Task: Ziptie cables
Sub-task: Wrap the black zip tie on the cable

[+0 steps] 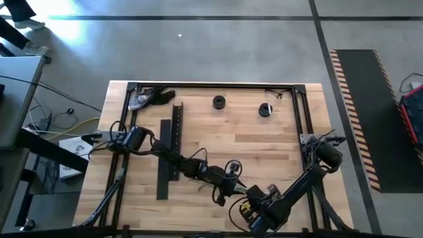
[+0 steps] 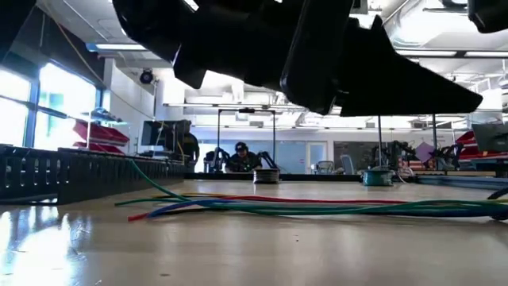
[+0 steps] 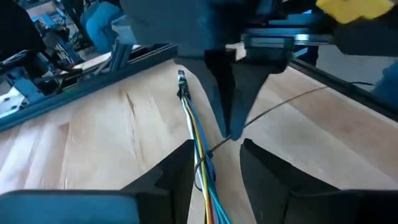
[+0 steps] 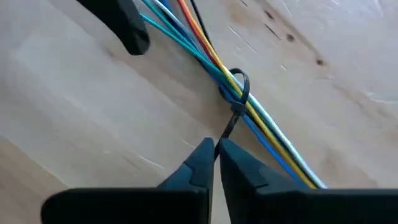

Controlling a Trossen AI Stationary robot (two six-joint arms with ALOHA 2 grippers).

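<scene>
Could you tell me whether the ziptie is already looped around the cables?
Looped: the black ziptie rings the cables, its tail pinched in the shut right claw.

Daylight pours in from tall windows (image 2: pixel 20 103) at the left of the low view and ceiling strip lights (image 2: pixel 476 54) glow overhead, leaving a pale sheen on the wooden surface (image 2: pixel 238 246) nearest the camera. From above, a bright patch of glare lies on the grey floor (image 1: pixel 86 30) beyond the surface. Both wrist views are soft, and the near dark fingers (image 4: pixel 205 165) are blurred and out of focus.

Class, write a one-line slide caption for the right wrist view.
Right gripper pinches the tail of a black zip tie looped around the cables.
</scene>
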